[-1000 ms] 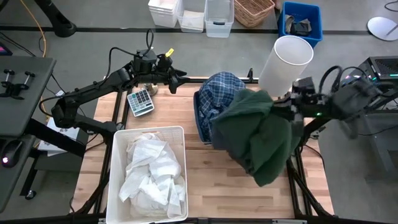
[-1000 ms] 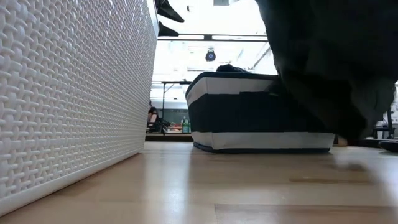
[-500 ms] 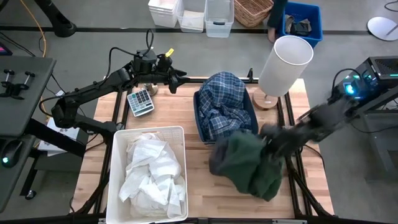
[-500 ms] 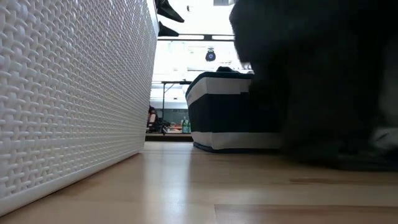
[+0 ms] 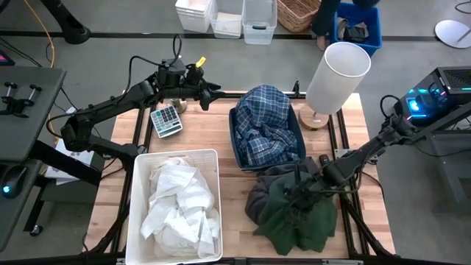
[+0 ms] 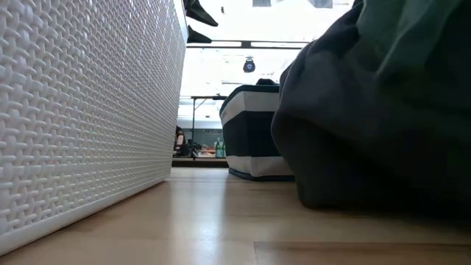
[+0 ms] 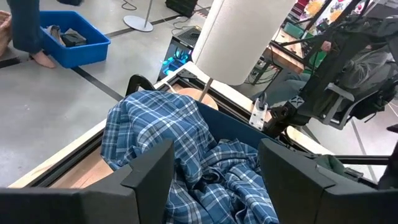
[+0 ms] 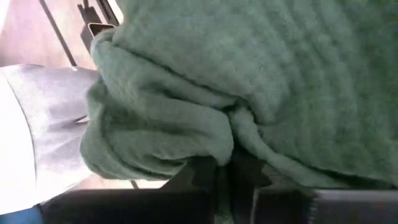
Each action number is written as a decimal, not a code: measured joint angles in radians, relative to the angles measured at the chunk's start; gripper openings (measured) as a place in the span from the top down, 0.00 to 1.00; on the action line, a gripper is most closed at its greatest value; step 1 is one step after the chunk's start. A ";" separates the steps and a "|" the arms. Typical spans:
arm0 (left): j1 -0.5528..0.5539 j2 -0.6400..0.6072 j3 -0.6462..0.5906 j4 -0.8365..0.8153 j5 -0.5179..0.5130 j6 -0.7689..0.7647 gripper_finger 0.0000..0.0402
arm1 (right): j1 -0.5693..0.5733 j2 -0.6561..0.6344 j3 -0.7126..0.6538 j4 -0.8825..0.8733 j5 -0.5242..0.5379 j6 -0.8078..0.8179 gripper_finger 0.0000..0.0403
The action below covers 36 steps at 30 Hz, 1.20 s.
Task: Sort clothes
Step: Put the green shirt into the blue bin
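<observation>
A dark green garment [image 5: 298, 213] lies heaped on the table's near right part, over a dark grey garment [image 5: 259, 197]; both fill the right of the low view [image 6: 383, 110]. My right gripper [image 5: 294, 196] is down on the heap, shut on the green fabric [image 8: 186, 93]. A blue-and-white plaid shirt [image 5: 265, 125] lies in the dark blue bin [image 5: 237, 147]. White clothes [image 5: 176, 206] fill the white bin [image 5: 137, 184]. My left gripper [image 5: 213, 96] waits open and empty above the table's far left, facing the plaid shirt [image 7: 174, 137]. My right gripper pinches a bunched fold of the green garment [image 8: 225, 134] between its two fingers. It comes slanting down from the table's right side. How many layers it has I cannot tell. The garment rests slack on the table and on the grey garment.
A calculator [image 5: 166, 120] lies at the far left. A tall white cylinder [image 5: 337, 73] on a wooden foot [image 5: 316, 119] stands at the far right. Bare wood shows between the two bins. A person's legs [image 5: 324, 18] and several bins are on the floor beyond.
My right gripper has come down from beside the blue bin toward the table's near edge and a little left, keeping its hold on the green garment. The garment, which hung spread below it, has sunk into a heap on the table.
</observation>
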 joint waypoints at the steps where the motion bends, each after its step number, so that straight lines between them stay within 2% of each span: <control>1: 0.000 0.000 0.000 0.000 0.000 0.000 0.45 | 0.000 0.000 0.007 -0.010 0.008 0.000 0.93; 8: 0.000 0.000 0.000 0.000 0.000 0.015 0.45 | 0.000 0.000 0.168 -0.225 0.080 -0.123 0.70; 13: 0.000 0.000 0.000 0.000 0.000 0.033 0.45 | 0.002 0.017 0.260 -0.371 0.109 -0.246 0.58; 16: 0.000 0.000 0.000 0.000 0.000 0.033 0.45 | 0.002 0.065 0.261 -0.371 0.103 -0.297 0.54; 19: 0.000 0.000 0.000 0.000 0.000 0.033 0.45 | 0.005 0.126 0.261 -0.312 0.040 -0.347 0.53; 23: 0.000 0.000 0.000 0.000 0.000 0.033 0.45 | 0.031 0.190 0.261 -0.291 0.021 -0.367 0.53; 28: 0.000 0.000 0.000 0.000 0.000 0.028 0.45 | 0.080 0.263 0.261 -0.342 0.150 -0.359 0.53; 31: 0.000 0.000 0.000 0.000 0.000 0.027 0.45 | 0.088 0.312 0.261 -0.343 0.193 -0.346 0.55; 33: 0.000 0.000 0.000 0.000 0.000 0.027 0.45 | 0.085 0.347 0.260 -0.341 0.182 -0.337 0.64; 36: 0.000 0.000 0.000 0.000 0.000 0.027 0.45 | 0.071 0.357 0.261 -0.321 0.106 -0.316 0.91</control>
